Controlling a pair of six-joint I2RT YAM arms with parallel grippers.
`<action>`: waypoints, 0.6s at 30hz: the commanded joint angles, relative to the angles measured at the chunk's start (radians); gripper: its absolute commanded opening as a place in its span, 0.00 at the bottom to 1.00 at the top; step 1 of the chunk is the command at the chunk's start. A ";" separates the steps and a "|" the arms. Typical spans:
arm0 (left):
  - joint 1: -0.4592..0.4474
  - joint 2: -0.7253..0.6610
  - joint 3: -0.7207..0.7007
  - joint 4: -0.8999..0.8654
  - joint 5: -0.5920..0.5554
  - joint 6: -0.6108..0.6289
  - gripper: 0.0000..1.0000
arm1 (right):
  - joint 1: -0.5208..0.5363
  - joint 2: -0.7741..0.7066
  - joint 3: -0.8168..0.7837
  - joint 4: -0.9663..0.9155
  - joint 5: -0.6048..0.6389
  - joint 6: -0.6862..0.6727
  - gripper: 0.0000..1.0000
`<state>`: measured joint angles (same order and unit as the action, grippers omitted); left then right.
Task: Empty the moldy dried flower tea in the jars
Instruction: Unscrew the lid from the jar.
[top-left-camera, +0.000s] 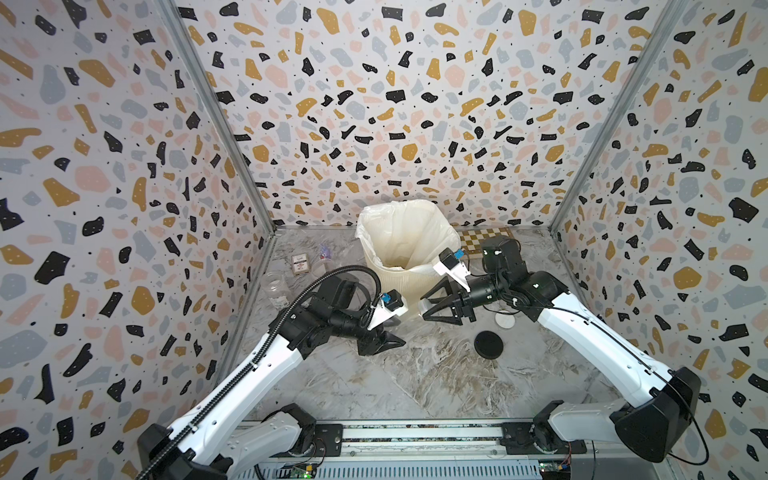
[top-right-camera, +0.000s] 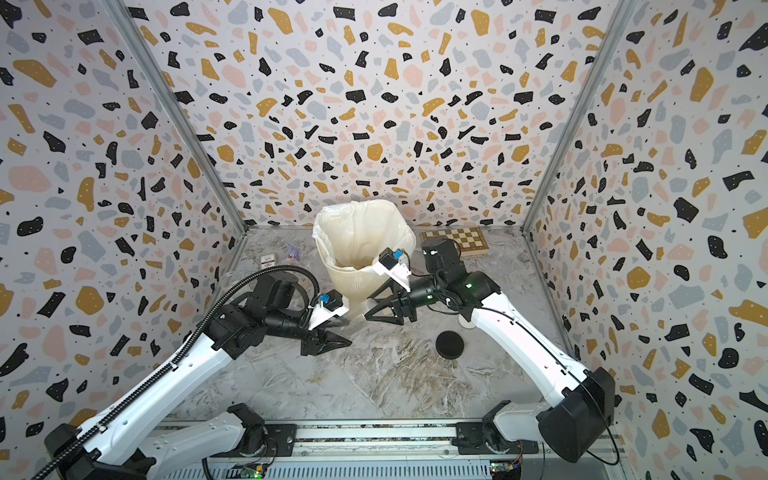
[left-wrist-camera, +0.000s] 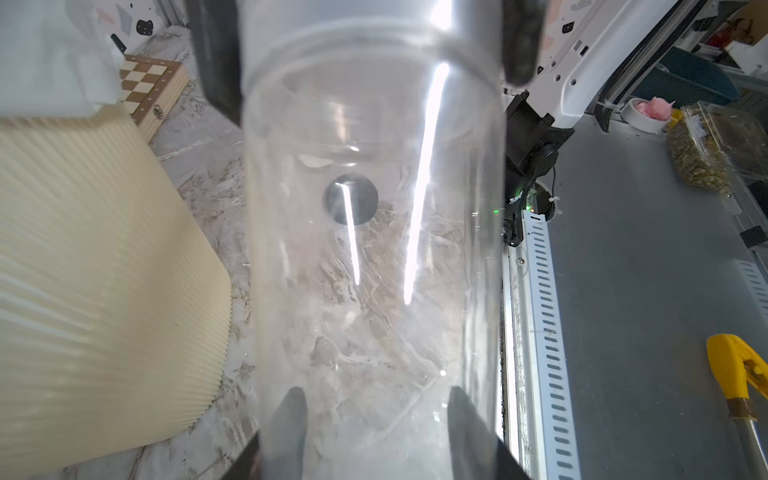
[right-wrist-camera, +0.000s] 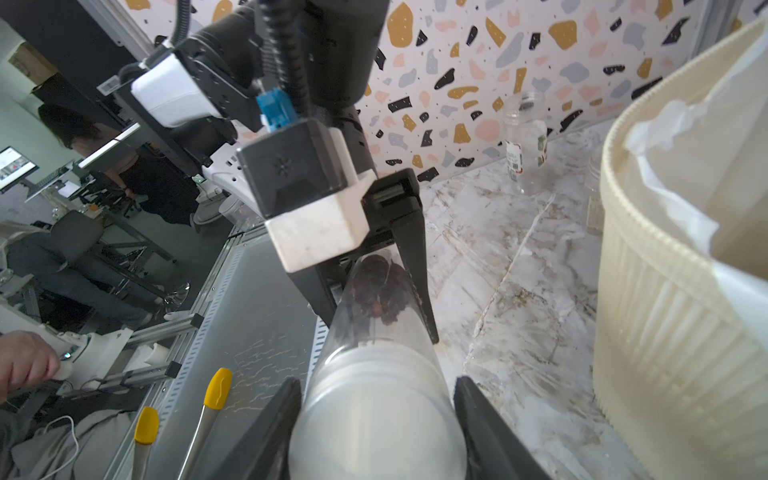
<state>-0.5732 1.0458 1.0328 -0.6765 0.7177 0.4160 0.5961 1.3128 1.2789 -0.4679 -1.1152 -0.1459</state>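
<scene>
Nearest the rail (top-left-camera: 415, 434), a flat round black lid (top-left-camera: 488, 344) lies on the marble tabletop (top-left-camera: 415, 382). Beyond it, a clear cylindrical jar (right-wrist-camera: 374, 332) is held at both ends: left gripper (left-wrist-camera: 374, 397) pinches its body, right gripper (right-wrist-camera: 376, 384) seems clamped on its frosted white lid (right-wrist-camera: 374, 415). Reddish-brown dried flower tea (right-wrist-camera: 380, 291) sits inside, at the left gripper's end. Behind stands a cream ribbed bin (top-left-camera: 399, 286).

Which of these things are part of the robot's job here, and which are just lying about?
For the job: held jar, dried flower tea inside it, left hand and right hand gripping it, lined bin, empty jar, black lid, white lid.
Just lying about: chessboard, small card box.
</scene>
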 joint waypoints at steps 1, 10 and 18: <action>0.012 0.006 0.029 -0.050 0.014 -0.010 0.38 | -0.032 -0.054 -0.002 -0.010 -0.104 -0.175 0.29; 0.012 0.037 0.042 -0.090 0.063 -0.010 0.38 | -0.057 -0.103 -0.011 -0.005 -0.093 -0.287 0.29; 0.013 0.043 0.041 -0.088 0.057 -0.010 0.37 | -0.076 -0.112 -0.017 0.016 -0.127 -0.270 0.31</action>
<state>-0.5648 1.0901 1.0611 -0.7525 0.7761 0.4118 0.5159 1.2079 1.2575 -0.4587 -1.1980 -0.4149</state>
